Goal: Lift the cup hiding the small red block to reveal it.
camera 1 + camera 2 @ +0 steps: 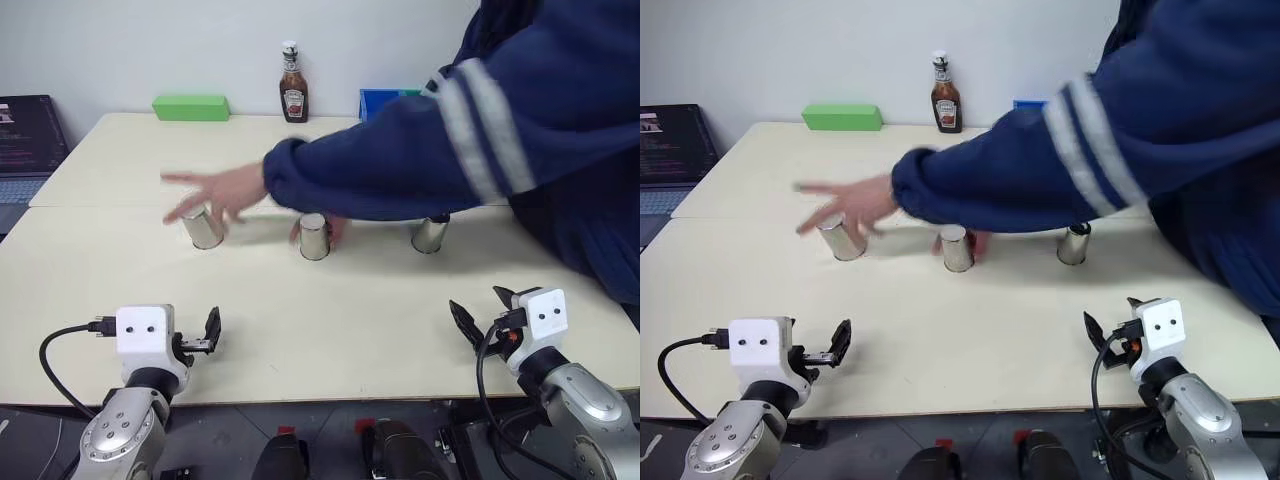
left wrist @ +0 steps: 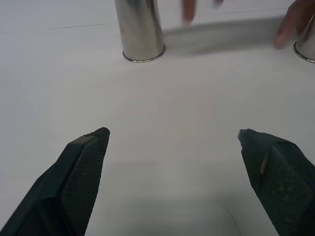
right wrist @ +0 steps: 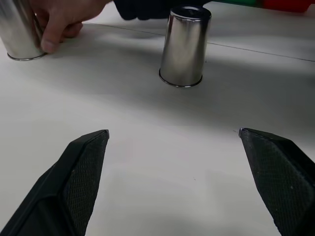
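Three upturned cups in a row across mid-table (image 1: 90, 300): left cup (image 1: 204, 227), middle cup (image 1: 314, 237), right cup (image 1: 430, 234). No telling which hides the small red block. Near the front edge, left hand (image 1: 208, 332) and right hand (image 1: 462, 322), fingers apart, empty.

Three silver cups (image 1: 314, 237) stood on the cream surface (image 1: 330, 320); the sleeve (image 1: 440, 150) was navy with grey stripes, the box (image 1: 191, 107) green, the fingers (image 2: 81, 177) black.
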You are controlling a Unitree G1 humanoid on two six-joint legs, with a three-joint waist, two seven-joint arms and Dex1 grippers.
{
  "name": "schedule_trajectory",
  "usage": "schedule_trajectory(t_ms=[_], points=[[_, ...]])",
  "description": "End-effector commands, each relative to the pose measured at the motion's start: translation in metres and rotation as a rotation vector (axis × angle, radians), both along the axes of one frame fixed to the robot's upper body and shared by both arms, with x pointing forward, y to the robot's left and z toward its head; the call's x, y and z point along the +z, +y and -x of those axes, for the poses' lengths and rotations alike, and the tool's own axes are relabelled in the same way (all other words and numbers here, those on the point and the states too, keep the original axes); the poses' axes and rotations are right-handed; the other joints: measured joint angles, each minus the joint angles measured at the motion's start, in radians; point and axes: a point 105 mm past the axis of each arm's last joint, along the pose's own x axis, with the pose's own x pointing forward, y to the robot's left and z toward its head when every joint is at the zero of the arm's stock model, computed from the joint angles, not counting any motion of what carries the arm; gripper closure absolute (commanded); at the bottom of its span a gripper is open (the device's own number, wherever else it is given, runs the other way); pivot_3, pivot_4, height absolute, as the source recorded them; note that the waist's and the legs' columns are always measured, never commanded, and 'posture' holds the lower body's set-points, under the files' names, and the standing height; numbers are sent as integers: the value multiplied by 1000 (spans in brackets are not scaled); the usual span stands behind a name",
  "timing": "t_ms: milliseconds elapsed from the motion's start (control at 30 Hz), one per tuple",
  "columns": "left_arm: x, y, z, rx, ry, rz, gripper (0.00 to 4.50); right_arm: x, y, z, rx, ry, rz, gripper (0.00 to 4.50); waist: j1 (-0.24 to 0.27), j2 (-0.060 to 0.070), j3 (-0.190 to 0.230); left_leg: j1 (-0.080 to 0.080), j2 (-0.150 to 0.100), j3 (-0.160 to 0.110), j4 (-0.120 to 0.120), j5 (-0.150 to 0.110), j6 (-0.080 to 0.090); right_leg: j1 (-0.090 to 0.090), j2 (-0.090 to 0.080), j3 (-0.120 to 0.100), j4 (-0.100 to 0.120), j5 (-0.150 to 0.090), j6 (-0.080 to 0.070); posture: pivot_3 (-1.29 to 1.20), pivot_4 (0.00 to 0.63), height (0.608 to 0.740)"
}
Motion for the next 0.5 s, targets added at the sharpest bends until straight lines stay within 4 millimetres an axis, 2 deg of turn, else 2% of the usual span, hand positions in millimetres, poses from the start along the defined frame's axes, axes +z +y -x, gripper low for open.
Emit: schedule_trajectory(t_ms=[33,267,333,400,500], points=[[9,5,0,16,-34,-25,42,10,1,-1,20,-40,4,0,0,0,0,0,0,0,0,0,0,0,0,0,0,0,0,0,150,740],[11,3,-4,-6,-45,-11,42,13,22,2,154,-21,-37,0,0,0,0,0,0,0,0,0,0,0,0,0,0,0,0,0,150,740],[13,4,-6,-26,-52,-5,42,16,35,4,257,-3,-71,0,0,0,0,0,0,0,0,0,0,0,0,0,0,0,0,0,150,740],[16,-1,-11,-117,-48,5,42,21,45,3,361,-4,-66,0,-2,0,0,0,0,0,0,0,0,0,0,0,0,0,0,0,150,740],[29,-3,-16,-271,-50,50,42,27,57,-14,433,-42,-39,0,-2,-1,0,2,0,0,1,0,0,1,2,-1,1,0,0,0,150,740]])
